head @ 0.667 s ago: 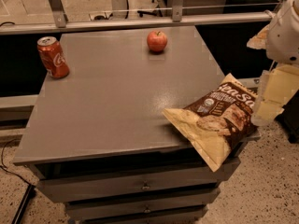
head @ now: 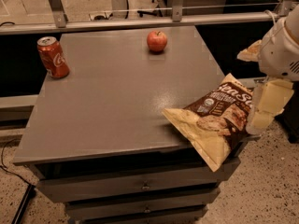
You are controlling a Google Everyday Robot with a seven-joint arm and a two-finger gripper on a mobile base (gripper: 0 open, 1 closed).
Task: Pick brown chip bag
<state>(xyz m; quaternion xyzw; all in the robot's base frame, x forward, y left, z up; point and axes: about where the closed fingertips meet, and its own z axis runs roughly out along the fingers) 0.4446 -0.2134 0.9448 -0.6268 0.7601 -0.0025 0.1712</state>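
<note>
Camera view: gripper (head: 258,119) open above brown chip bag (head: 212,120).

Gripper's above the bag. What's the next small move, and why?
Probably nudge the gripper further over the bag, toward its middle. It hovers above the bag's outer end, where the bag overhangs the table's front corner, so a hold there looks marginal. Can and apple stand far off.

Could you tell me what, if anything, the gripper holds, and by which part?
Nothing: the gripper is open above the right end of the brown chip bag.
</note>
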